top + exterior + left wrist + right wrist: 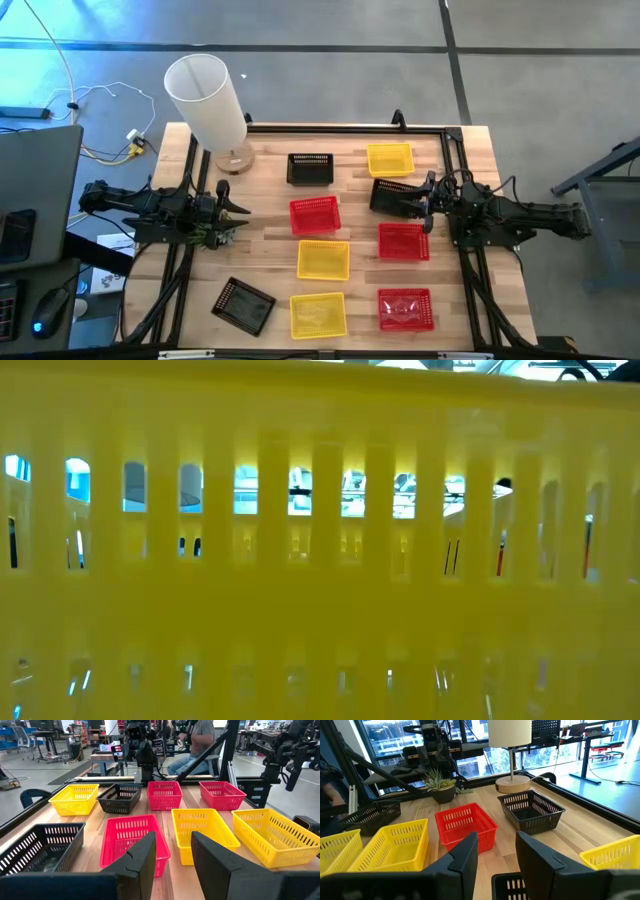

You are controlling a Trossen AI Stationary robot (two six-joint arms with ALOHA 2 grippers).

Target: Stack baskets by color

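Several baskets lie flat on their bottoms across the wooden table: red ones, yellow ones and black ones, none inside another. My left gripper hovers at the table's left edge, level and open, pointing at the nearest red basket. My right gripper hovers open at the right side, just above the rim of a black basket. A yellow basket wall fills the low view.
A tall white cylinder lamp on a round wooden foot stands at the far left corner. A small potted plant sits by the left arm. A black frame runs along the table's edges. Bare wood lies between the baskets.
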